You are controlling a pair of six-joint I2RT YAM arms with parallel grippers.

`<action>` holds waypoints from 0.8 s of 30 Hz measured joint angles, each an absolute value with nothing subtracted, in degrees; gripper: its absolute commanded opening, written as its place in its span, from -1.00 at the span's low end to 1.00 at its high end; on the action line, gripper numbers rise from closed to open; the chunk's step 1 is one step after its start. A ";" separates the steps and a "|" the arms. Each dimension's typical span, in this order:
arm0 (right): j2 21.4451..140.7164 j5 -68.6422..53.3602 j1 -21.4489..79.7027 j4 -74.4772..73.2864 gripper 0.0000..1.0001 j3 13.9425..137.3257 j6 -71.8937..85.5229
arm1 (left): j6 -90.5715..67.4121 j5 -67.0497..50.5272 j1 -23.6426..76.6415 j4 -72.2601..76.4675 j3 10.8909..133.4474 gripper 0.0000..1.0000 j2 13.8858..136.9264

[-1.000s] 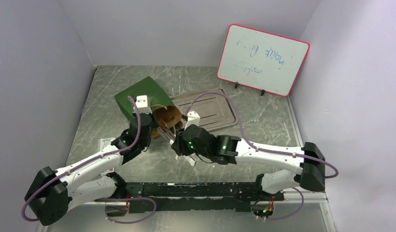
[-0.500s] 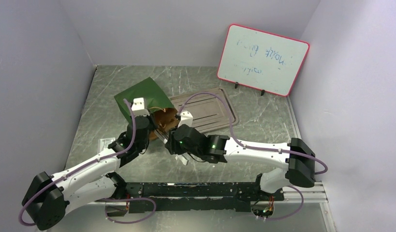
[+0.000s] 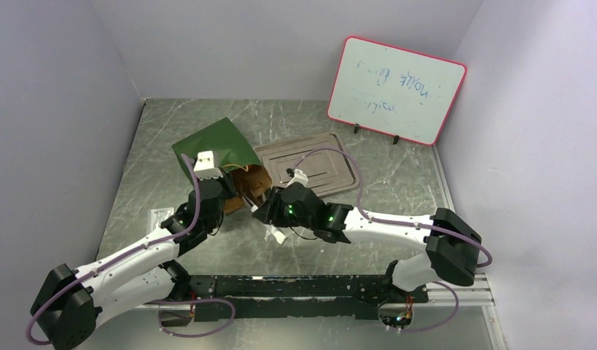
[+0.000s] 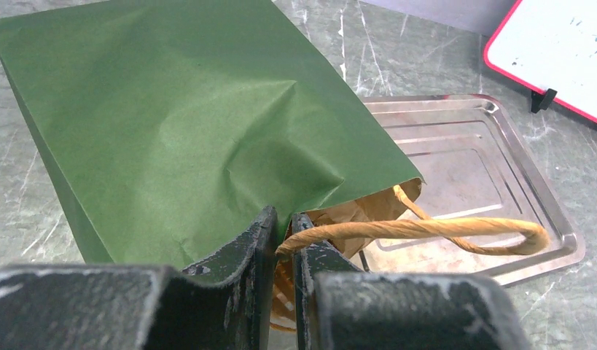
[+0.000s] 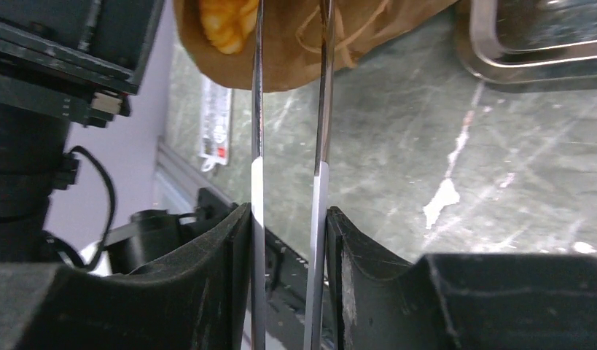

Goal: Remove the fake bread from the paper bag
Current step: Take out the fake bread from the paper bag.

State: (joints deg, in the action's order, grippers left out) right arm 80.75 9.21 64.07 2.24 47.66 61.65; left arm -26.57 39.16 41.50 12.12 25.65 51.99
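Note:
The paper bag (image 3: 213, 144) lies on its side, dark green outside, its brown mouth facing the arms. My left gripper (image 3: 224, 195) is shut on the bag's upper rim beside a tan cord handle (image 4: 426, 227); in the left wrist view the jaws (image 4: 282, 219) pinch the green paper (image 4: 171, 124). My right gripper (image 3: 268, 209) holds metal tongs (image 5: 256, 109), whose two arms run from between its fingers (image 5: 288, 211) into the bag's mouth (image 5: 368, 36). A glossy orange piece of fake bread (image 5: 226, 22) shows inside the bag, just left of the tongs.
A flat silver tray (image 3: 313, 169) lies right of the bag, also in the left wrist view (image 4: 463, 146). A red-framed whiteboard (image 3: 396, 89) stands at the back right. A white label (image 3: 160, 216) lies on the table at the left. Grey walls enclose the table.
My right arm has moved down slightly, keeping the tongs at the bag's mouth. My left gripper has kept its hold on the bag's rim and shifted slightly.

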 measured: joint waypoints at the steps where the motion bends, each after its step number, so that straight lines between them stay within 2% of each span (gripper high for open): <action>1: 80.77 8.25 63.81 3.77 -0.24 47.18 62.63 | -26.57 39.16 41.50 12.16 25.65 -0.86 51.96; 10: 82.17 0.93 61.39 13.91 -0.05 45.69 69.78 | -26.52 38.72 41.50 12.21 25.63 -0.86 51.92; 24: 87.35 -4.82 60.05 18.90 -0.02 45.76 74.28 | -26.33 37.50 41.50 13.13 25.36 -0.86 51.86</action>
State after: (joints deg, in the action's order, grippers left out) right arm 87.35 -4.82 60.05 18.90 45.76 74.28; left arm -26.33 37.50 41.50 13.13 25.36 51.86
